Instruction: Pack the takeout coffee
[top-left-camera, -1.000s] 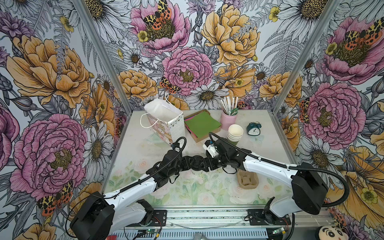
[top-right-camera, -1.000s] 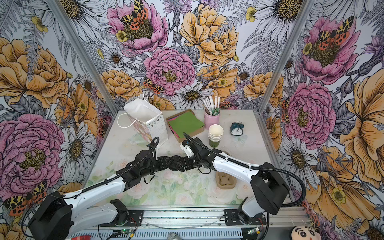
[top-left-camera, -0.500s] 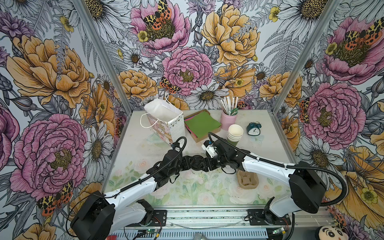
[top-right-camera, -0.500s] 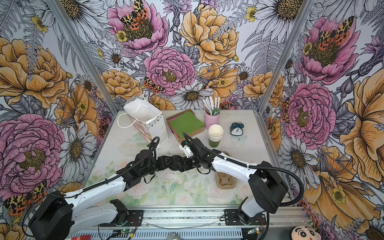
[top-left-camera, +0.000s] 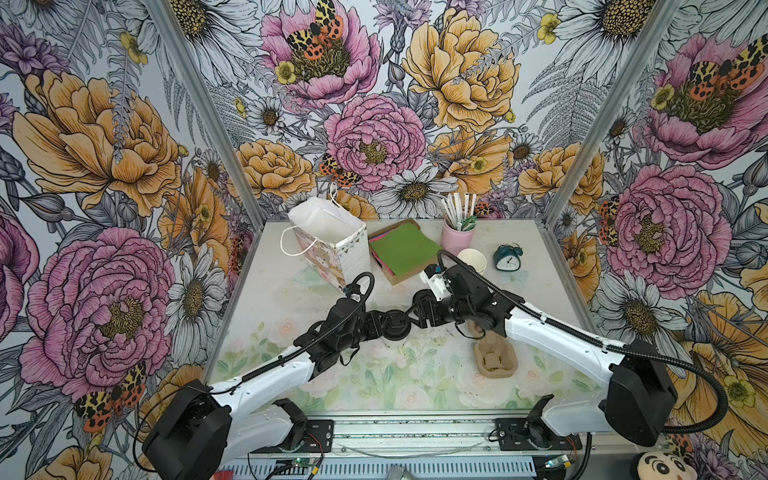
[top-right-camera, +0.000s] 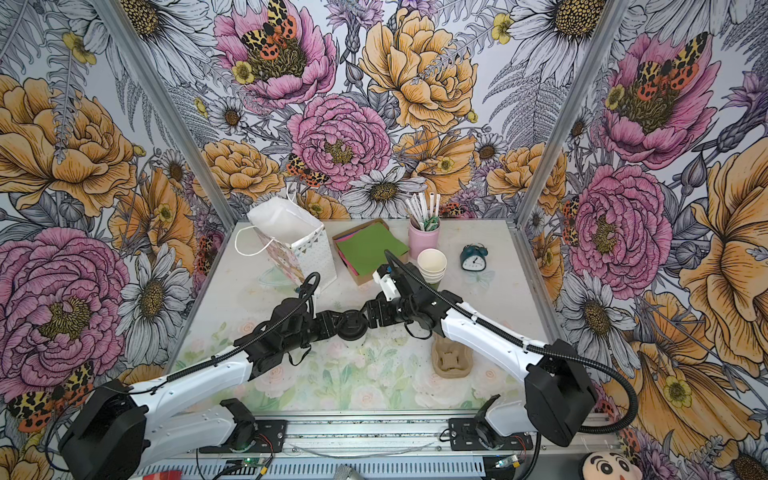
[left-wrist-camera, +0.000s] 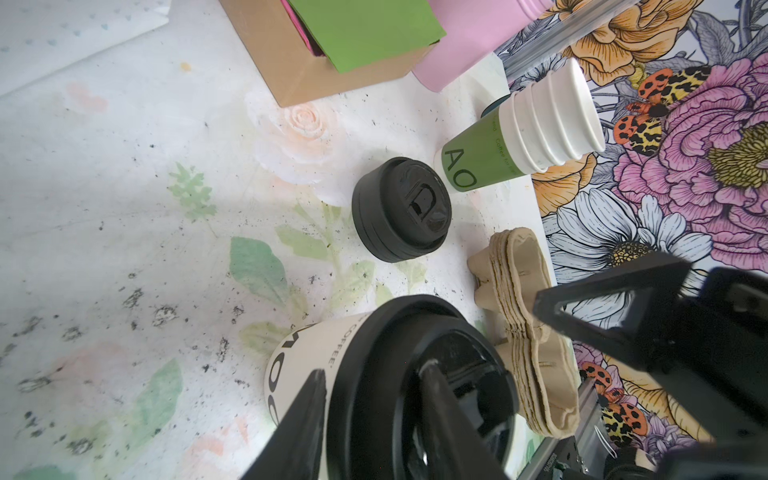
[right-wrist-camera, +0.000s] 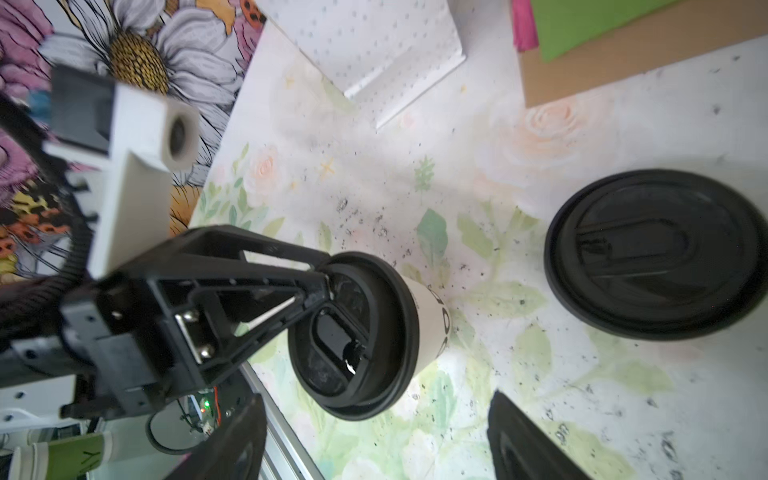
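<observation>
The cup (left-wrist-camera: 316, 345) is matt paper under a glossy plastic lid (left-wrist-camera: 374, 374); the trays (left-wrist-camera: 523, 299) look rough pulp; the box (left-wrist-camera: 291, 62) is matt cardboard.

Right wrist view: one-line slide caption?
Left gripper pinches the takeout coffee by its lid rim; right gripper open beside it, spare lids alongside.

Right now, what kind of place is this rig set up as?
Probably a mock coffee takeout counter in a robot test booth: a lidded cup, a stack of paper cups, spare lids, pulp cup carriers and a gift bag on a table between flower-print walls.
</observation>
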